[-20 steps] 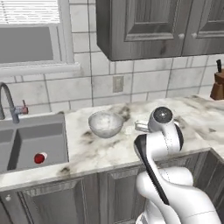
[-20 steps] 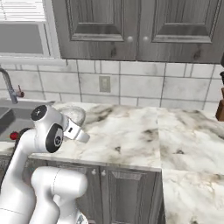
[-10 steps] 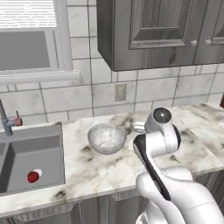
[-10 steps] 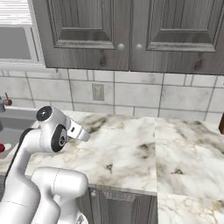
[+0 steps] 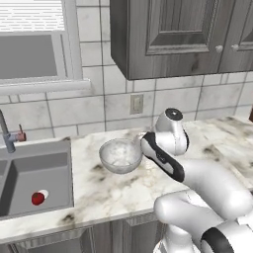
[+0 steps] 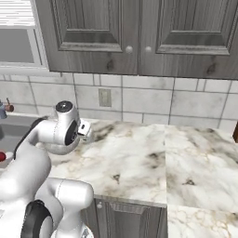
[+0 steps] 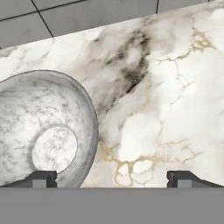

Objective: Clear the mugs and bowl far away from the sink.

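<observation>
Gripper: fingers spread wide, holding nothing
Bowl: rim sits near one fingertip
Tip: straddle that rim squarely, then pinch

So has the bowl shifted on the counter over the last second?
No. The bowl sits in the same spot relative to the wall outlet and the sink; the whole view shifted because the base drove.

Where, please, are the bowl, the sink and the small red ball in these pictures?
bowl [image 5: 120,156], left base view, on its inner floor.
sink [image 5: 37,173], left base view, at the left edge.
red ball [image 5: 37,198], left base view, on its middle.
</observation>
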